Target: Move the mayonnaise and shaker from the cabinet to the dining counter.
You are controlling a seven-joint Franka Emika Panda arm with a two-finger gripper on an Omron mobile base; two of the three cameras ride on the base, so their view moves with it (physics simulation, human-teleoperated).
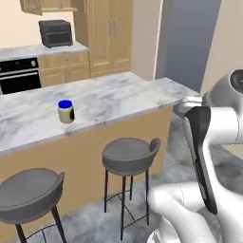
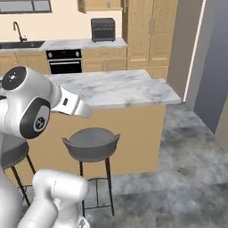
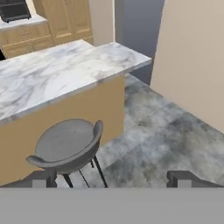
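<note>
Jar [image 1: 66, 111] already standing upright on the marble tabletop [image 1: 118, 97], above the stools [image 1: 129, 155]. Gripper [image 3: 111, 179] released, grasping nothing, aimed at floor and stool. Shaker not yet delivered; risk of clipping a stool or tabletop edge while turning away toward the cabinet

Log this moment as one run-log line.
mayonnaise: upright on dining counter | gripper: open, empty, above floor by stool | shaker: not on counter
</note>
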